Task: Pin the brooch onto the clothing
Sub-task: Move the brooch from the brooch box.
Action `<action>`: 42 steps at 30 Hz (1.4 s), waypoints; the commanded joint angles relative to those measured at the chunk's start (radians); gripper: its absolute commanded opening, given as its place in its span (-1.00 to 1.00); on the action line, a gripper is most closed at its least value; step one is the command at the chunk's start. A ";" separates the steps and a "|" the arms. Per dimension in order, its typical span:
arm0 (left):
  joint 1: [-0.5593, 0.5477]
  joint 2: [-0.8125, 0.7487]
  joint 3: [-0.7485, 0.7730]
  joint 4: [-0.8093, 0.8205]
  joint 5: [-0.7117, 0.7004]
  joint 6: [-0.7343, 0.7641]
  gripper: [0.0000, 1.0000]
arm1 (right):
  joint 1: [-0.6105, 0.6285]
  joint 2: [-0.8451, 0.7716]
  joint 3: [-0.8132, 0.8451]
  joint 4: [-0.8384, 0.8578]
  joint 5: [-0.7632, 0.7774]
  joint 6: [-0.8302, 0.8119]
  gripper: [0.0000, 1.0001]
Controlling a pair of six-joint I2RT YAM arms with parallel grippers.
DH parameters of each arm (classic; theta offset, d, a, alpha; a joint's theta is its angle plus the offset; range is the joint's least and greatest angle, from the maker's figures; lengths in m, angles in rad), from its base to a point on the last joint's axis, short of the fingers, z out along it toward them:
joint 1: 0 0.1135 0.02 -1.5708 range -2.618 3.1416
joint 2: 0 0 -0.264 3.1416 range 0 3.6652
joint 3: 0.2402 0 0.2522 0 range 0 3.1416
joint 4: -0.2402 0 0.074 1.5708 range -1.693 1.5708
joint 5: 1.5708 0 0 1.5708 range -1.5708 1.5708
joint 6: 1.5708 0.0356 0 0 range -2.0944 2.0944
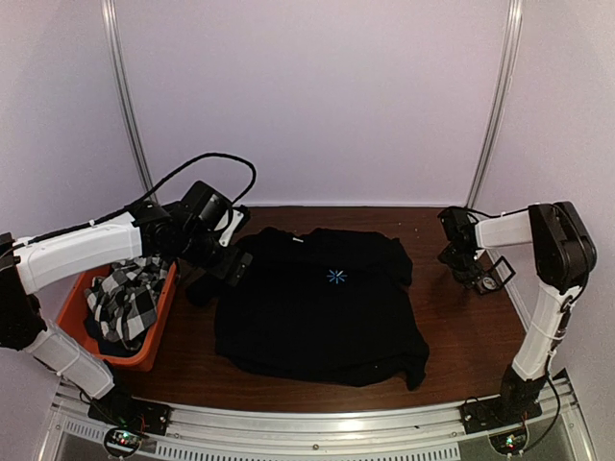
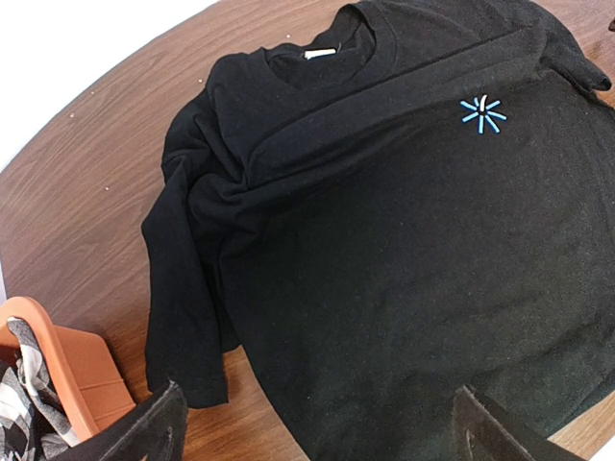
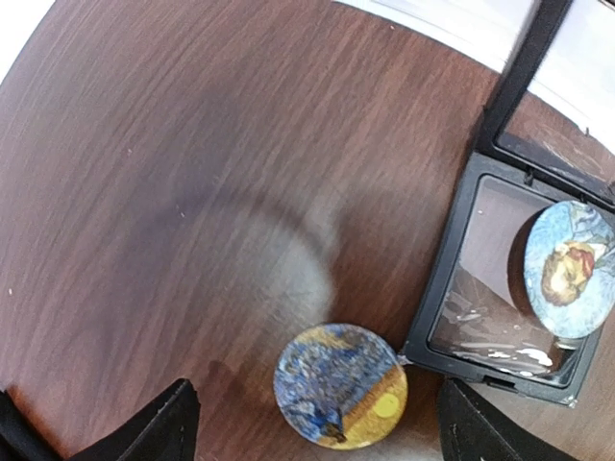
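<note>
The black T-shirt (image 1: pixel 322 307) with a light-blue starburst (image 1: pixel 336 277) lies flat on the table; it also fills the left wrist view (image 2: pixel 384 250). My left gripper (image 1: pixel 227 264) hovers over the shirt's left sleeve, open and empty, with only its fingertips (image 2: pixel 144 432) showing. My right gripper (image 1: pixel 471 264) is open above a round blue-and-yellow brooch (image 3: pixel 340 386) that lies on the wood between the fingertips (image 3: pixel 154 427). A second round brooch (image 3: pixel 569 269) with a portrait sits in the open black case (image 3: pixel 452 317).
An orange bin (image 1: pixel 156 327) with a black-and-white checked cloth (image 1: pixel 125 298) stands at the left, close to the shirt's sleeve. The black case (image 1: pixel 495 276) lies near the table's right edge. Dark wood table (image 1: pixel 461 336) around the shirt.
</note>
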 commanded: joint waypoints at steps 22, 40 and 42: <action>-0.003 -0.025 -0.013 0.027 0.002 0.010 0.95 | -0.004 0.134 0.141 -0.161 0.021 -0.060 0.18; -0.003 -0.043 -0.012 0.027 0.001 0.006 0.95 | 0.048 0.115 0.145 -0.191 -0.009 -0.101 -0.01; -0.003 -0.044 -0.013 0.027 -0.002 0.007 0.95 | 0.066 0.102 0.137 -0.186 -0.009 -0.098 -0.01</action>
